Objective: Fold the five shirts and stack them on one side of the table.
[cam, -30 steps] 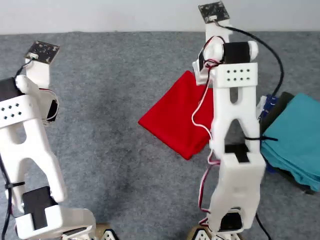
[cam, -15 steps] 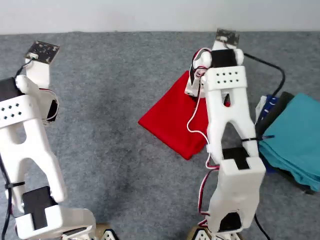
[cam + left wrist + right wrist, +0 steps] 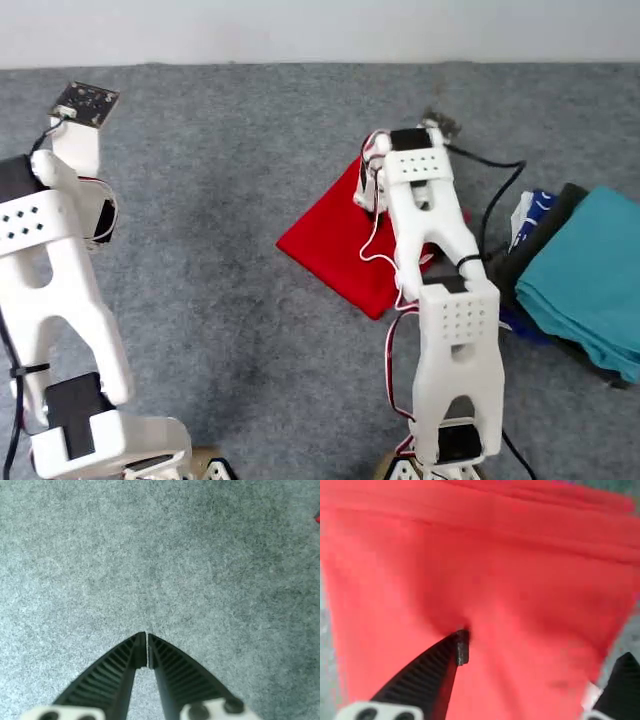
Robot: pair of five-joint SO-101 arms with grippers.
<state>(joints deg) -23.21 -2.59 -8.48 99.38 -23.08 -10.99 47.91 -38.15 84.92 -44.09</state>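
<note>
Now: the grey felt-like table (image 3: 200,180) is carrying everything. The right arm (image 3: 455,330) is reaching out over the middle of it. The left arm (image 3: 60,270) is standing at the table's left side, well apart from any cloth. The stack of folded shirts (image 3: 585,285) is sitting at the right edge, a teal one on top, with dark and blue layers showing beneath. The red shirt (image 3: 335,240) is lying flat near the centre, folded into a rough square, near the stack but not on it. The right gripper (image 3: 543,655) is hanging spread wide over the red cloth, holding nothing. One fingertip (image 3: 462,650) is touching or pressing the fabric. The left gripper (image 3: 147,641) is hovering over bare table, jaws closed together, empty.

Judgement: the shirt is looking light, soft and limp. It will likely be sagging open if lifted by one layer. Best hold is at a folded edge, pinching all layers together and carrying it low towards the stack. The felt is probably gripping the cloth, so dragging is risking bunching.
</note>
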